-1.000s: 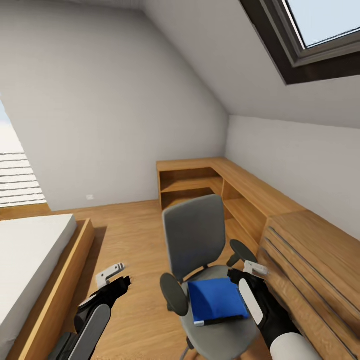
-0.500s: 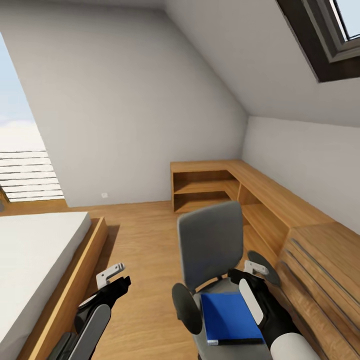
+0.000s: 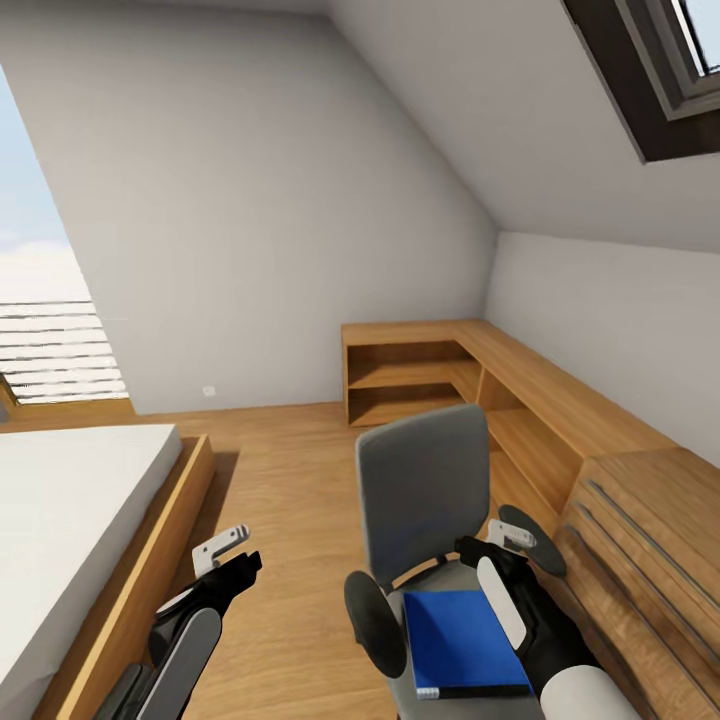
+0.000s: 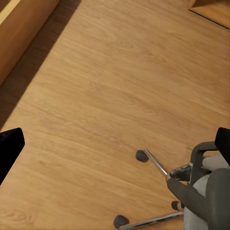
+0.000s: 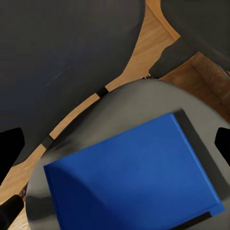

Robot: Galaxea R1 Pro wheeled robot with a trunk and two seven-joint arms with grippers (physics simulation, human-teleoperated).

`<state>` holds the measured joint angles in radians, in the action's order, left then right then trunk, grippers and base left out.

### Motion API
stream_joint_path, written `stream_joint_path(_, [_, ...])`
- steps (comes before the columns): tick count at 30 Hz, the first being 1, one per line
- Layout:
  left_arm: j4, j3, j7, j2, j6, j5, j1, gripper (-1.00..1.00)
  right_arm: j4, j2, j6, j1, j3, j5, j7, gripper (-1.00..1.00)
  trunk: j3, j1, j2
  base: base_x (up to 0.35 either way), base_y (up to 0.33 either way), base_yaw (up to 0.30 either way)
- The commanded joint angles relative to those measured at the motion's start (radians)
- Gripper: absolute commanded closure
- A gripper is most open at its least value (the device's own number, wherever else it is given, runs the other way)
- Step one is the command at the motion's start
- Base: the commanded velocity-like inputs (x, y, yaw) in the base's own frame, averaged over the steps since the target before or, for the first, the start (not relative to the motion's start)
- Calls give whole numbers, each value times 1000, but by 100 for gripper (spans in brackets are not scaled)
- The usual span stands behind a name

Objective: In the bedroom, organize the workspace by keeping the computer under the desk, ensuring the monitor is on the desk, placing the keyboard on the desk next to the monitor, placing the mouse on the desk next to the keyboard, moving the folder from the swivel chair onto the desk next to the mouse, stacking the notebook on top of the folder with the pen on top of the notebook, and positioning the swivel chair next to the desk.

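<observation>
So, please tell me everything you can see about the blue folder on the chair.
The blue folder is a flat, closed rectangle with a plain, matte blue cover; a dark edge shows along one side and a pale corner in the head view. It lies flat on the grey seat of the swivel chair, in front of the backrest and between the armrests. The right gripper is beside it, not touching it.

- I'm looking at an attic bedroom in a home: a sloped white ceiling (image 3: 420, 130) holds a skylight (image 3: 665, 70).
- A bed (image 3: 60, 520) with a white mattress in a wooden frame lies beyond my left gripper (image 3: 222, 548).
- Ahead of my right gripper (image 3: 505, 545) run low wooden shelves (image 3: 420, 375) along the wall.
- The wood floor (image 3: 280, 480) and grey swivel chair (image 3: 425, 490) fit.
</observation>
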<state>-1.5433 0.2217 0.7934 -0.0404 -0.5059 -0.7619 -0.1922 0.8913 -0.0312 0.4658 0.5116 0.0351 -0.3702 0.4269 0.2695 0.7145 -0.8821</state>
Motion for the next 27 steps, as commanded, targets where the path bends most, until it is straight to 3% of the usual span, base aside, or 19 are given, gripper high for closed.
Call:
stream_joint_path(1, [-2, 2, 9, -1, -2, -7, -1, -100, 2, 0, 2, 1, 3, -10, 10, -100, 5, 4, -8, 1, 0, 0])
stream_joint_path(18, [-4, 2, 9, -1, -2, -7, -1, -100, -7, 7, -20, 1, 3, -3, 6, -100, 58, 69, -127, 0, 0, 0])
stream_joint_path(22, [-4, 4, 9, 0, -2, -7, -1, -100, -51, 7, -92, 1, 4, 45, 6, -100, 70, 85, -155, 0, 0, 0])
stream_joint_path(27, [-4, 18, 9, -1, -2, -7, -1, -100, -171, 5, -158, 3, 6, 140, 4, -100, 86, 104, -190, 0, 0, 0])
